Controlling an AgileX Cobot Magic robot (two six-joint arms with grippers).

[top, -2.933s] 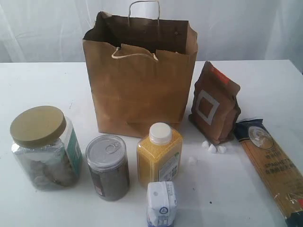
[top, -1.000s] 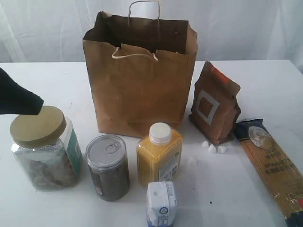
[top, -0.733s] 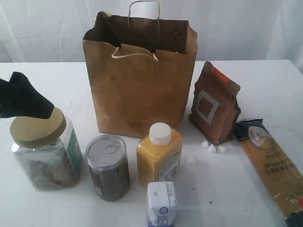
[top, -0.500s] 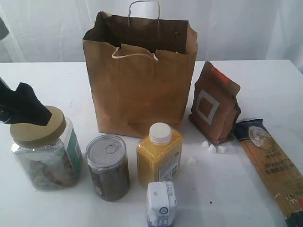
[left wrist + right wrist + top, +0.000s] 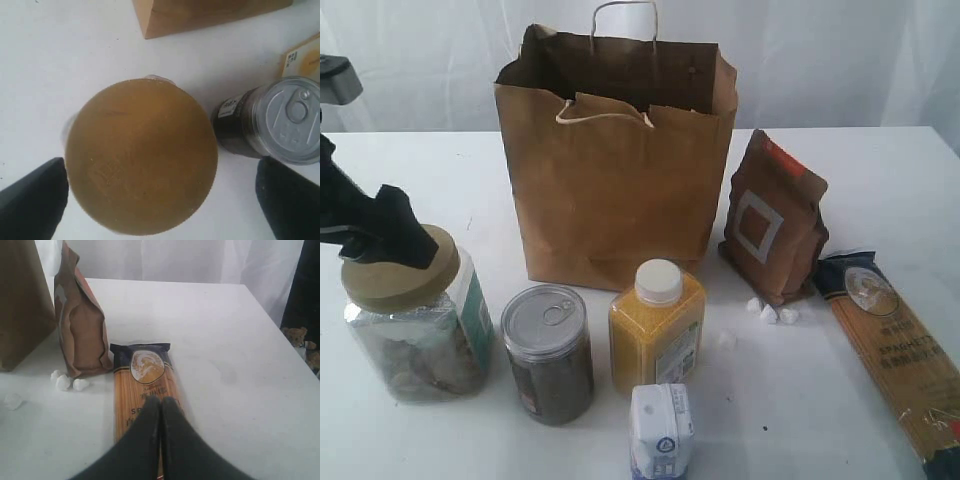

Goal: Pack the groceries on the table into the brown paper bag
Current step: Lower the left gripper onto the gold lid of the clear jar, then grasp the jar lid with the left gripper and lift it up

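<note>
Left wrist view: the left gripper [image 5: 161,197], fingers spread wide to straddle the gold lid [image 5: 140,155], lines up a grasp on the jar [image 5: 420,345] standing on the table [image 5: 790,400] at the bag's [image 5: 620,190] 8 o'clock, while the right gripper [image 5: 161,410], pressed together, idles above the spaghetti pack [image 5: 142,382].

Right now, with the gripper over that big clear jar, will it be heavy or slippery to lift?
Probably stiff: the clear jar shows a firm, straight wall. Likely not heavy for its size, since it looks only about half full. The smooth gold lid nearly spans the open left gripper, so a grip there might slip.
</note>
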